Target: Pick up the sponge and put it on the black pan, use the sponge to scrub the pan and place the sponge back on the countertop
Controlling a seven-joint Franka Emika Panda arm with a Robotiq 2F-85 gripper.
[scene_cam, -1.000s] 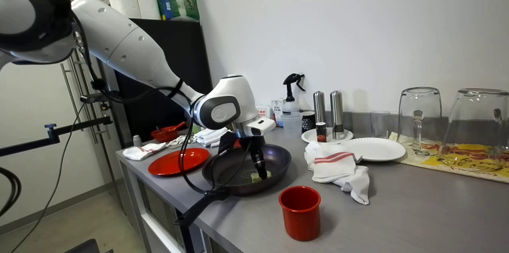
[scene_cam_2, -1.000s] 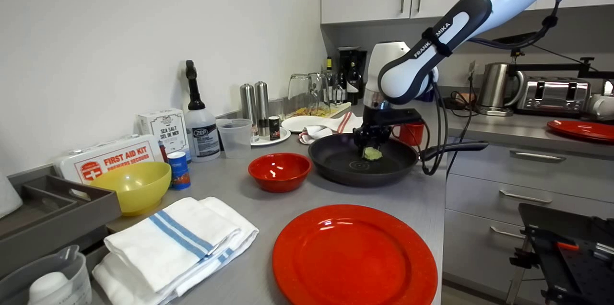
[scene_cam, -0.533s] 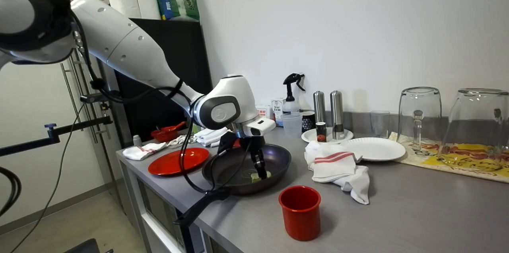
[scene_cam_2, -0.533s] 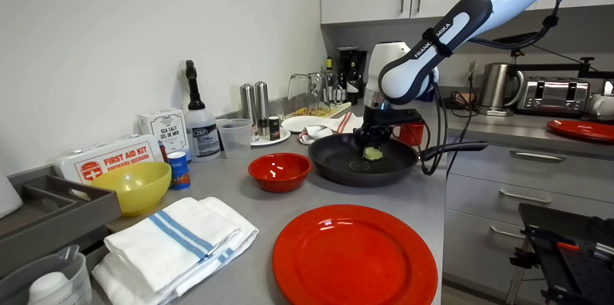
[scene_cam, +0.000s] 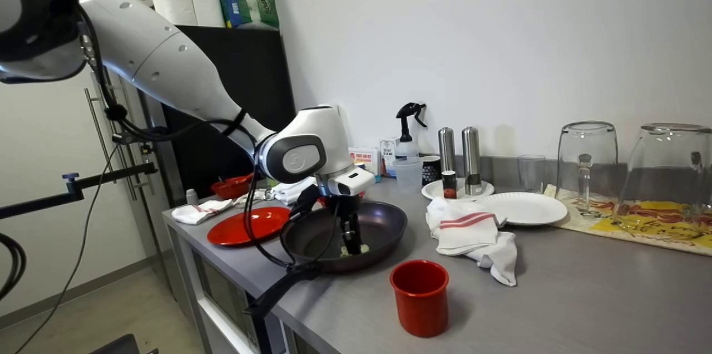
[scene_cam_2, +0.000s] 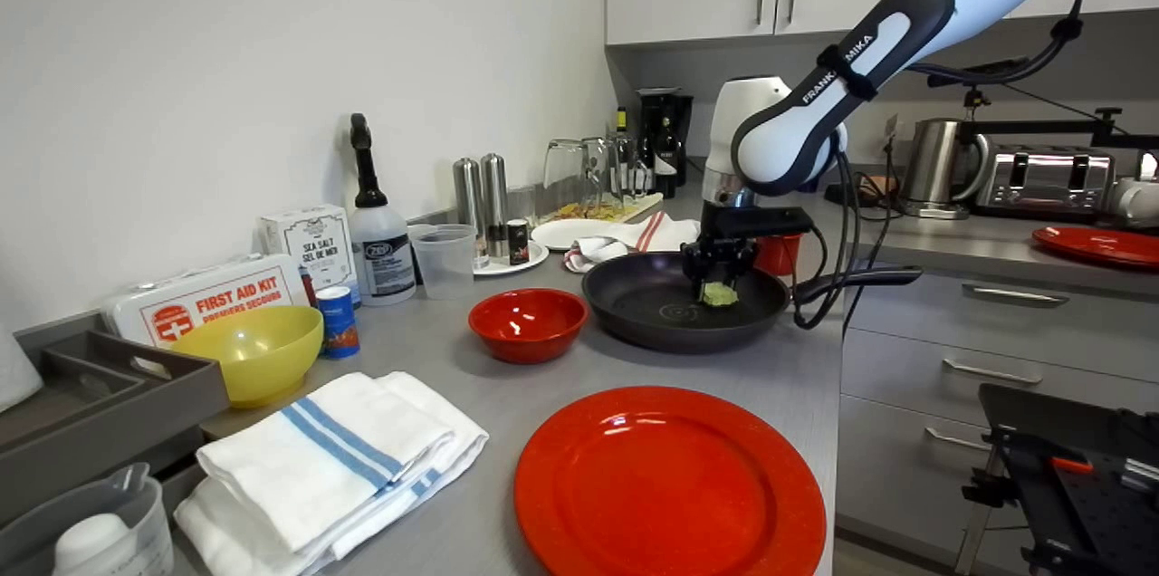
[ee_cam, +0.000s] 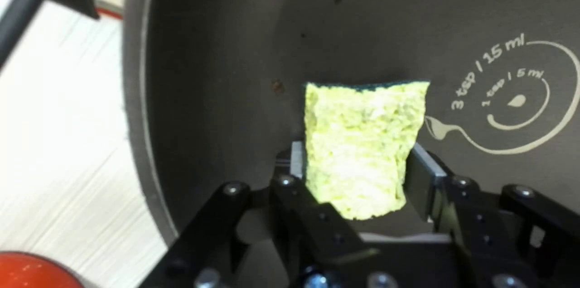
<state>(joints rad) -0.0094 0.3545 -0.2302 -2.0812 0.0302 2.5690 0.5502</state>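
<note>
The small yellow-green sponge [ee_cam: 364, 143] has a dark layer along its far edge. It is inside the black pan [ee_cam: 217, 66] on the grey countertop [scene_cam_2: 489, 408]. My gripper [ee_cam: 360, 156] is shut on the sponge, with a pad on either side of it. In both exterior views the gripper points down inside the pan [scene_cam: 384, 223], and the sponge [scene_cam_2: 720, 294] is at the pan's floor under the fingers. In an exterior view a finger mostly hides the sponge [scene_cam: 364, 248]. The pan's handle [scene_cam_2: 860, 279] sticks out past the counter's edge.
A red bowl [scene_cam_2: 528, 325] stands close beside the pan, and a large red plate [scene_cam_2: 670, 485] lies nearby. A red mug [scene_cam: 420, 298] and a crumpled towel [scene_cam: 467, 231] are on the pan's other side. Arm cables [scene_cam_2: 828, 304] hang by the handle.
My gripper and the sponge have moved across the pan's floor toward the handle side, left in one exterior view and right in another. The pan has hardly moved.
</note>
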